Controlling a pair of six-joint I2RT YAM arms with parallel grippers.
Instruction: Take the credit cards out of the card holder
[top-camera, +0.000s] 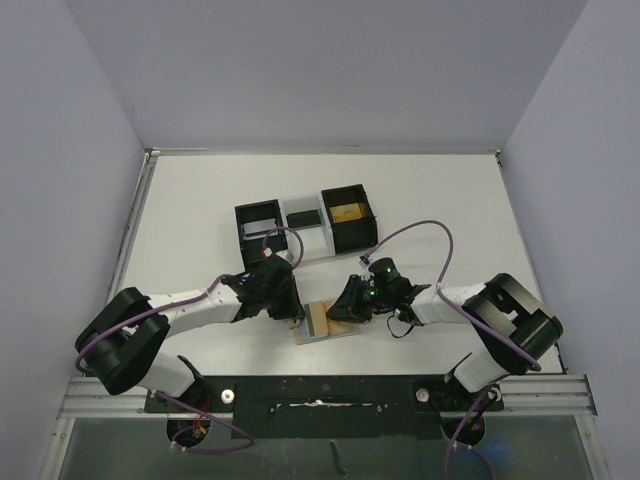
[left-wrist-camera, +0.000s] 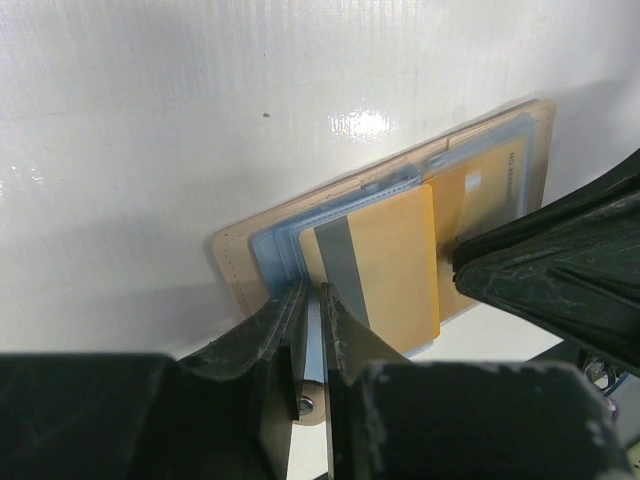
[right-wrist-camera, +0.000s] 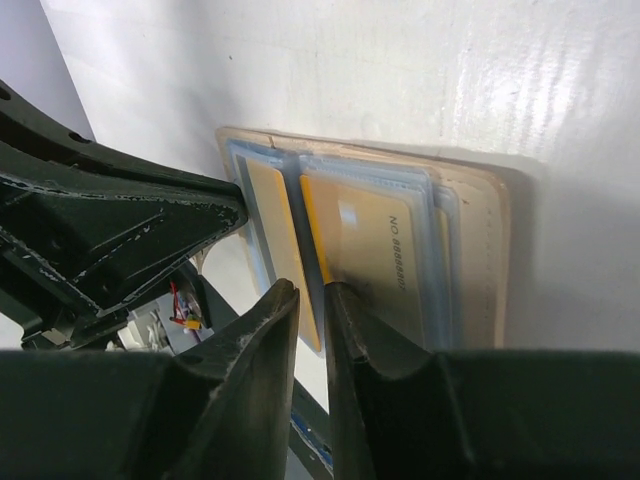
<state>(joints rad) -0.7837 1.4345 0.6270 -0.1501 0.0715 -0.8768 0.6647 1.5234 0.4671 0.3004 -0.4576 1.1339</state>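
Observation:
The tan card holder (top-camera: 345, 328) (left-wrist-camera: 235, 265) (right-wrist-camera: 485, 250) lies open and flat near the table's front edge. Clear blue-grey sleeves line its inside. A gold credit card (left-wrist-camera: 390, 260) (right-wrist-camera: 270, 220) with a grey stripe sticks partly out of the sleeves. Another gold card (left-wrist-camera: 495, 180) (right-wrist-camera: 375, 240) sits inside a sleeve. My left gripper (top-camera: 297, 318) (left-wrist-camera: 312, 300) is pinched on the holder's near left edge, a blue-grey strip between its jaws. My right gripper (top-camera: 338, 310) (right-wrist-camera: 312, 295) is slightly open at the other gold card's edge.
A black-and-white three-compartment tray (top-camera: 305, 225) stands behind the holder, with a gold item (top-camera: 349, 212) in its right compartment. The metal rail (top-camera: 320, 385) with the arm bases runs just in front of the holder. Both grippers sit close together.

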